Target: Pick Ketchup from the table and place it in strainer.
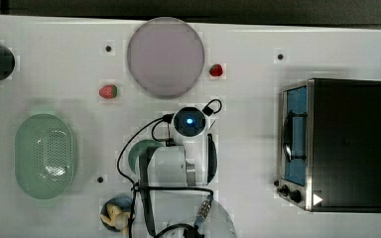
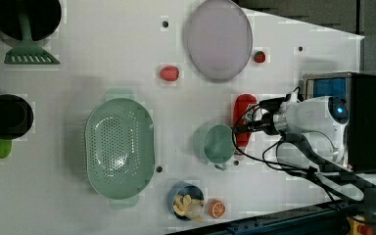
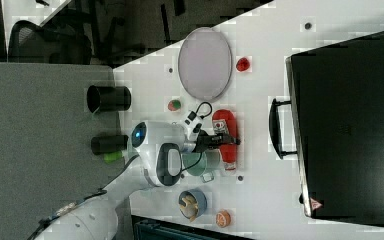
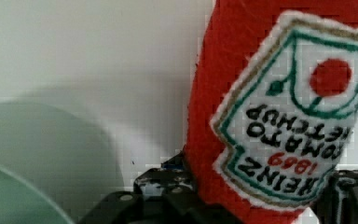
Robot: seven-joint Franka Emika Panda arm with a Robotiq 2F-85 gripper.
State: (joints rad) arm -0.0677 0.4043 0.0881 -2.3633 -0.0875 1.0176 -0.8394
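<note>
Ketchup [image 3: 226, 136] lies flat on the worktop [image 1: 258, 74], long axis across the pincer [image 3: 226, 140], which sits right over its middle; fingers [image 4: 168, 184] flank the bottle on both sides, partly spread, whether they pinch yet I can't tell. Largest down: worktop, toaster oven [image 1: 345, 144], plate [image 1: 165, 57], strainer [image 2: 120, 147] well off to the left view's left, past the green cup [image 2: 218, 143] just beside the bottle. Wrist view reads the label; top view has the arm over the bottle.
</note>
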